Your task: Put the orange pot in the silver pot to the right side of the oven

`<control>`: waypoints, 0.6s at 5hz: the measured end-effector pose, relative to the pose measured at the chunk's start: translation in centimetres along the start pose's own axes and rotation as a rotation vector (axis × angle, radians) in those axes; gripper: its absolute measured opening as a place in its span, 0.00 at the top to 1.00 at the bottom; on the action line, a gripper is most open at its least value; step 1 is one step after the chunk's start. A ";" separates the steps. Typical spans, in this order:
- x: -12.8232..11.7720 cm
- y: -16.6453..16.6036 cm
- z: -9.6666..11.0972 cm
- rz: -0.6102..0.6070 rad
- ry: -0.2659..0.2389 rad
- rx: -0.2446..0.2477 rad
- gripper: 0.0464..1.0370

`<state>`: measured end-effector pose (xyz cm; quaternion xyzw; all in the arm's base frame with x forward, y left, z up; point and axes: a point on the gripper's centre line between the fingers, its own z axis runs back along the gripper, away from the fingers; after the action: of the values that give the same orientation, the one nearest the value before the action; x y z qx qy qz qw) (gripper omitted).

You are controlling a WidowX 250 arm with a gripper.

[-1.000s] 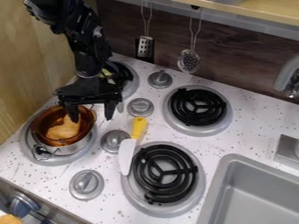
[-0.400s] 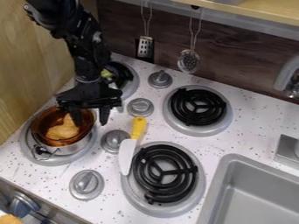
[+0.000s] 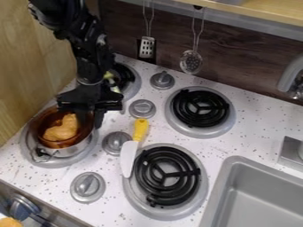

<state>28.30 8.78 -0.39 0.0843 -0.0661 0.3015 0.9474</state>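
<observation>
the gripper (image 3: 91, 123) has just narrowed over the back right edge of the silver pot (image 3: 70, 152): its jaws, well apart before, now look clamped on the rim of the orange pot (image 3: 57, 143). the orange pot has shifted a little as they closed, and the yellow-orange food (image 3: 61, 129) inside has moved with it. it still sits nested in the silver pot, tipped slightly if at all; i can't tell if it has begun to rise.

so the grasp seems made, but the carrying is all to come. the front burner (image 3: 189, 175) and back burner (image 3: 200, 107), right of the silver pot, look like likely goals. next calls for a straight lift, clear of the silver pot's wall; a one-sided hold could let it swing and spill.
</observation>
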 end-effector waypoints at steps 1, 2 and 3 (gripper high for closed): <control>-0.2 0.0 0.9 -0.017 -0.002 0.029 0.80; -0.2 0.0 2.5 -0.010 -0.029 0.064 0.80; -0.1 0.2 3.6 -0.006 -0.049 0.085 0.80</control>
<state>27.83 8.10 3.15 0.1319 -0.0764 0.2990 0.9420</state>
